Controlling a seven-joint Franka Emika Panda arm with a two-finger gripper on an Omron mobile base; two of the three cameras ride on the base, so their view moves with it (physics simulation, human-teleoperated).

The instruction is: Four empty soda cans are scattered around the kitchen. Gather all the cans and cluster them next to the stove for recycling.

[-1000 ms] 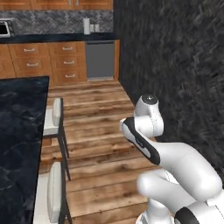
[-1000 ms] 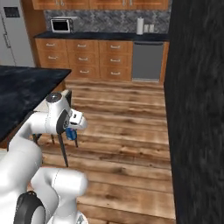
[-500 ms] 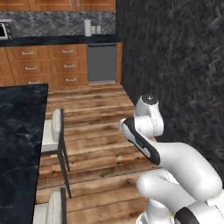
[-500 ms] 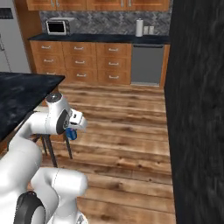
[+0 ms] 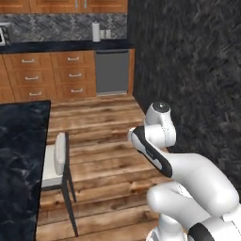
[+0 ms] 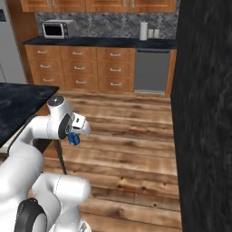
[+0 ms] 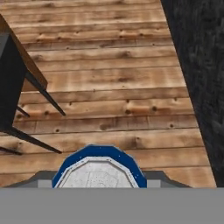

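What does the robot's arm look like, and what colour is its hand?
The arm is smooth, glossy white, built of fat rounded tubes like bent sausages. Dark bands and a long black stripe mark its joints, and one joint ends in a round grey cap. The gripper is a small white blocky hand with dark fingers. No cables are visible.

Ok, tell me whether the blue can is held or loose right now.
Held. The blue can sits in the end effector above the wooden floor, and its silvery top fills the bottom of the hand view.
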